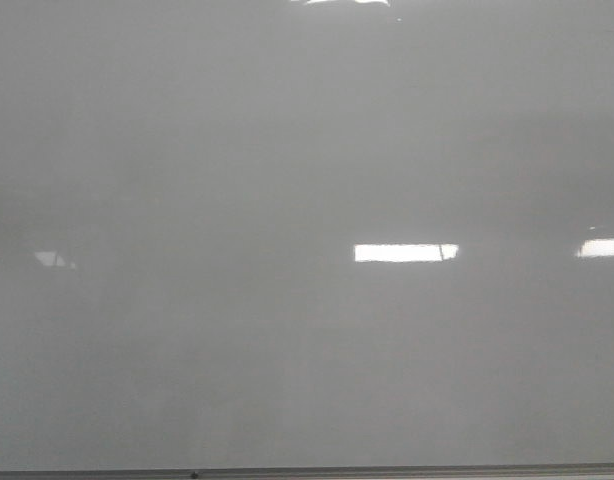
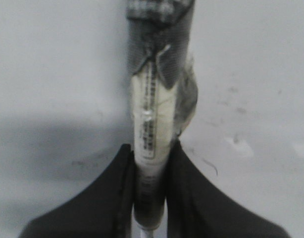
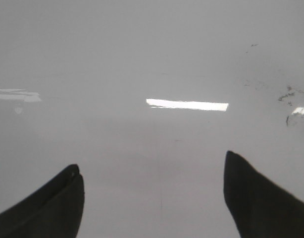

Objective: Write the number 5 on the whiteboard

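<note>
Looking at the front view, you've basically got nothing but whiteboard (image 1: 287,330): glossy grey-white all over, a few bright rectangular glare patches, and a thin metal edge strip (image 1: 387,471) running along the bottom edge. No number 5 shows on it in this view, so plenty of bare board across the whole surface.

Your left gripper (image 2: 151,186) is pinching a marker (image 2: 152,124), dark fingers (image 2: 105,198) pressed against both sides of the pale barrel, thin writing tip pointing at the board. Some faint smudgy marks sit just beside the barrel, too blurry to read.

Your right gripper (image 3: 154,188) has its fingers (image 3: 256,198) spread wide, holding nothing, with a few dark flecks (image 3: 290,96) toward the board's side.
</note>
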`<state>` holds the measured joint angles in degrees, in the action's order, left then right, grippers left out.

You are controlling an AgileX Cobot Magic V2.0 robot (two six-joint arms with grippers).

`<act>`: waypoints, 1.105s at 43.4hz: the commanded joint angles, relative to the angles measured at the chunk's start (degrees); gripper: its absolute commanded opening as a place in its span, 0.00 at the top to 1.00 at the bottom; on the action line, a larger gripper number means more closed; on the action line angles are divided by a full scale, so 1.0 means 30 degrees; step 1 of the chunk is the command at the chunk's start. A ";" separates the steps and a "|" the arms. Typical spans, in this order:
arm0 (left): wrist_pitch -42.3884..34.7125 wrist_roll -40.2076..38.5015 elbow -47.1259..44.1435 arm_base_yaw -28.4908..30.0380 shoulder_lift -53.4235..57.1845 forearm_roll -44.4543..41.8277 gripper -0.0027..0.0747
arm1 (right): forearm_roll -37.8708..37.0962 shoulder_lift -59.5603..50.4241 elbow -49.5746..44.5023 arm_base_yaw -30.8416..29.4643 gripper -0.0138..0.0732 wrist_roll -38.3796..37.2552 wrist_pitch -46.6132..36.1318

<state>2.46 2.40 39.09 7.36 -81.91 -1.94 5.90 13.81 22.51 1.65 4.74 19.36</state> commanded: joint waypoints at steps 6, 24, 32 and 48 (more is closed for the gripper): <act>0.7843 0.1840 0.3401 -0.2575 0.1883 -0.0002 0.98 | 0.0101 0.0310 0.0604 -0.0041 0.16 -0.0055 -0.1311; 1.6878 1.0091 0.7232 -1.3239 0.1883 -0.0002 0.98 | 0.0859 0.0819 0.0853 0.0070 0.16 -0.0035 0.0434; 1.8678 1.1379 0.8402 -1.7406 0.1883 -0.0211 0.98 | 0.2630 0.2755 0.2326 0.1355 0.16 0.2597 0.3486; 1.8072 1.1998 0.8893 -2.1620 0.1883 -0.0846 0.98 | 1.0606 0.8409 0.5785 0.7041 0.16 1.3913 0.7176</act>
<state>58.72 38.25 63.99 -56.38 -78.17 -3.86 32.05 36.04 36.63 20.41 40.42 43.10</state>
